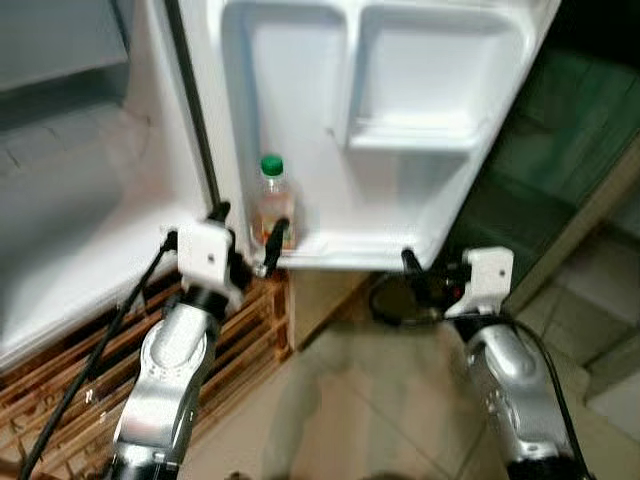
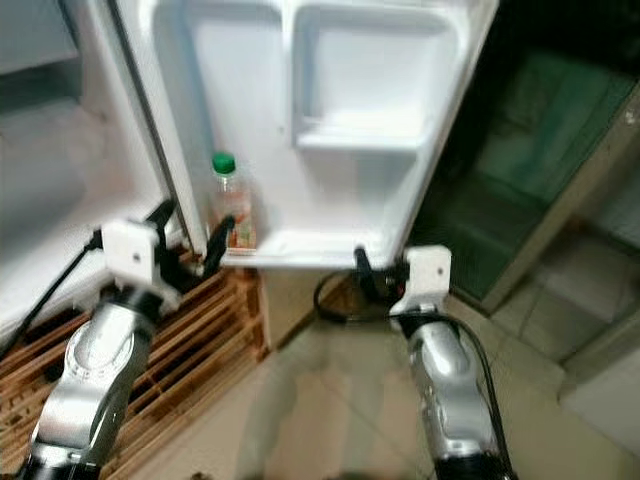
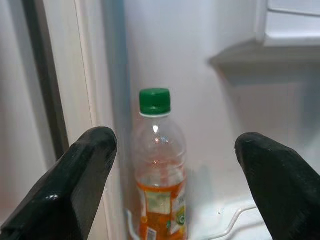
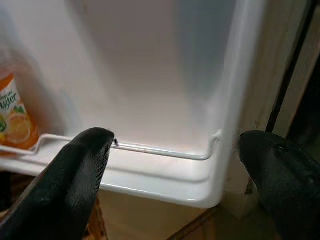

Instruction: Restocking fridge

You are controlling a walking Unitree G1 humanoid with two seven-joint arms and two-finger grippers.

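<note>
A clear bottle with a green cap and orange drink in its lower part stands upright in the bottom shelf of the open fridge door, in the corner by the hinge. My left gripper is open just in front of it; in the left wrist view the bottle stands between and beyond the two black fingers, untouched. My right gripper is open with nothing in it, level with the door's lower outer corner. The right wrist view shows the wire shelf rail and the bottle's label.
An upper door shelf sits above the bottom one. The fridge body stands at the left on a wooden slatted pallet. Tiled floor lies below the door. A dark green surface is beyond the door's outer edge.
</note>
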